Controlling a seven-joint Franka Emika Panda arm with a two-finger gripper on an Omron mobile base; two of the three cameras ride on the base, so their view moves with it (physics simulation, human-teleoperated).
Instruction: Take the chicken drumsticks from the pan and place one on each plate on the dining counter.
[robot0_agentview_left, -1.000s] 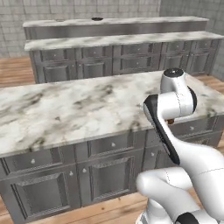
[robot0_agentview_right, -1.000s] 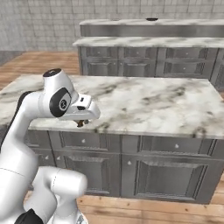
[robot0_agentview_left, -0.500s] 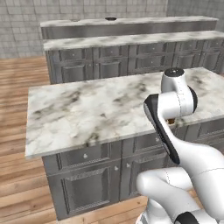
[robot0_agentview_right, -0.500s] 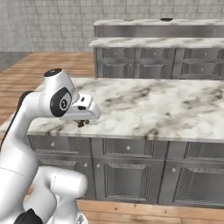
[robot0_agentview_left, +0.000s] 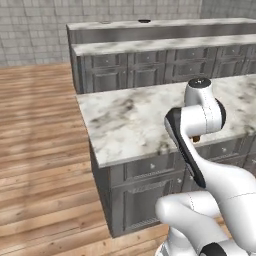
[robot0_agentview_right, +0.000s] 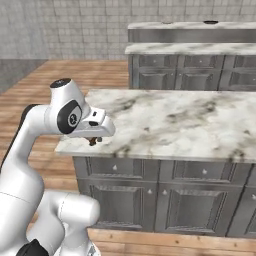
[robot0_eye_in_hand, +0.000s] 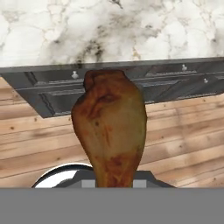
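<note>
Fingers (robot0_agentview_right: 93, 141) clamped on chicken drumstick (robot0_eye_in_hand: 110, 127), beside marble island (robot0_agentview_right: 190, 120) edge

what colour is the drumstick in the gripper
Orange-brown, with darker browned patches on the chicken drumstick; the hand view shows it best.

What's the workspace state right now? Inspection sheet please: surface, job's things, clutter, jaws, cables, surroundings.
Surface: marble-topped island in front of the arm, white-grey veined, over grey cabinet fronts.
Job's things: chicken drumstick held in the gripper, hanging at the island's near edge. Dark round things on the far counter, too small to identify.
Clutter: nothing seen.
Jaws: shut on the drumstick; fingertips hidden behind the meat in the hand view.
Cables: nothing seen.
Surroundings: wood plank floor, grey tiled wall, second marble counter with drawers behind the island.
</note>
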